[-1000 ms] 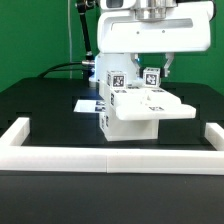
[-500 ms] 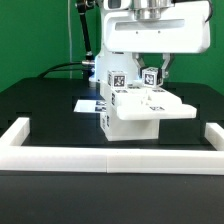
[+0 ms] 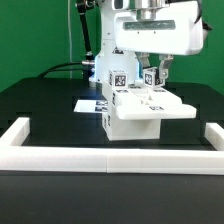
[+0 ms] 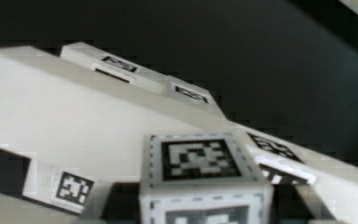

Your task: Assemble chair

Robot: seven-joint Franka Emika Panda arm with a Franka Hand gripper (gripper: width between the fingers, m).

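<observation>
White chair sits mid tabletop, w/ end effector gripping the top of a tagged post. Risk: off-centre push could tilt post or shove chair sideways.

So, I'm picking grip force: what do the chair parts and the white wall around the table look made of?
The chair assembly looks like matte white rigid plastic, possibly 3D-printed: blocky shapes, crisp edges, no gloss, with printed paper-like marker tags stuck on. The white wall looks similar, matte and hard-edged; plastic or painted board, I can't tell which.
</observation>
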